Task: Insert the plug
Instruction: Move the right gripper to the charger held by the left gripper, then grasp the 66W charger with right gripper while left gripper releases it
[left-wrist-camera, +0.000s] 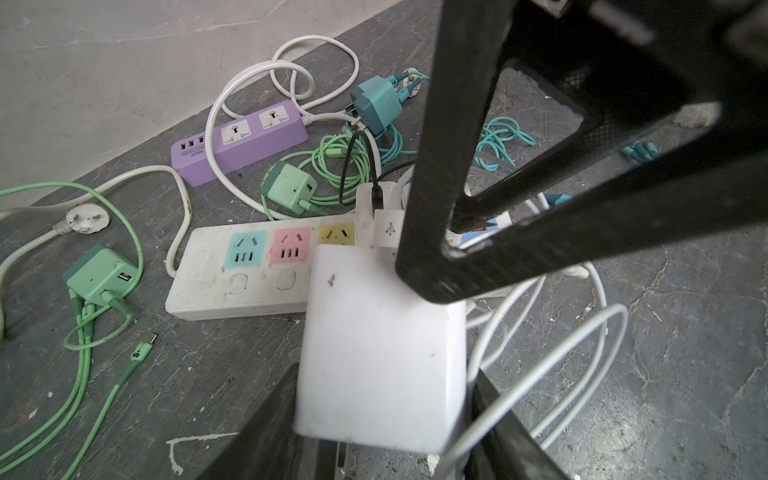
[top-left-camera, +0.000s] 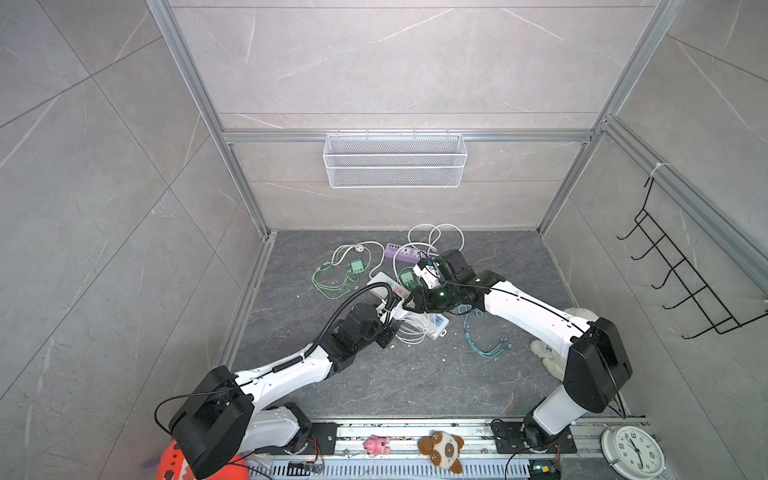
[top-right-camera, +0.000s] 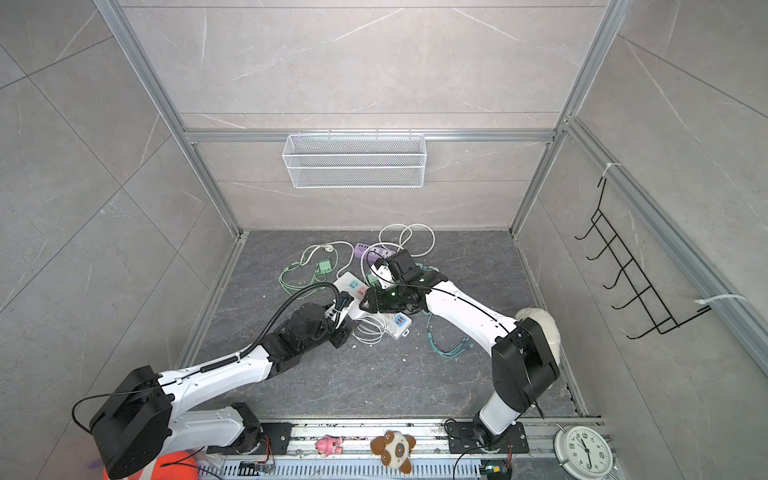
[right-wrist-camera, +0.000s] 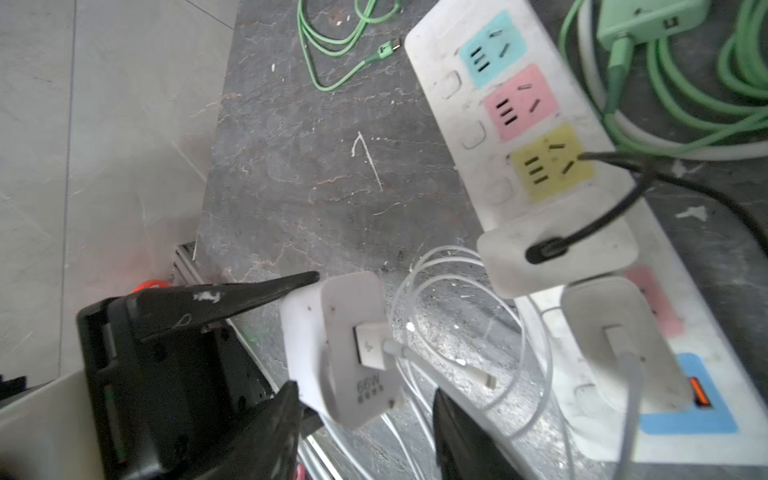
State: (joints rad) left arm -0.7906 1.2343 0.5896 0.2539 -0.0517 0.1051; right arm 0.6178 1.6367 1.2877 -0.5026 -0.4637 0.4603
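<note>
The plug (left-wrist-camera: 382,353) is a white charger block with a white USB cable (right-wrist-camera: 415,357) in its face. My left gripper (left-wrist-camera: 382,440) is shut on it, one dark finger on each side. In the right wrist view the same plug (right-wrist-camera: 336,345) hangs well above the floor, beside the white power strip (right-wrist-camera: 449,54) with its blue, pink and yellow sockets. My right gripper (right-wrist-camera: 365,392) stands open around the plug's lower end, with a clear gap at one finger. In a top view both grippers meet over the strip (top-left-camera: 380,282), the left gripper (top-left-camera: 395,311) just below the right gripper (top-left-camera: 409,302).
Two other white chargers (right-wrist-camera: 557,257) (right-wrist-camera: 623,345) sit plugged into strips beside the plug. A purple strip (left-wrist-camera: 241,141), green chargers (left-wrist-camera: 102,274) (left-wrist-camera: 289,187), a teal charger (left-wrist-camera: 376,104) and loose cable loops (left-wrist-camera: 582,332) lie around. A wire basket (top-left-camera: 395,160) hangs on the back wall.
</note>
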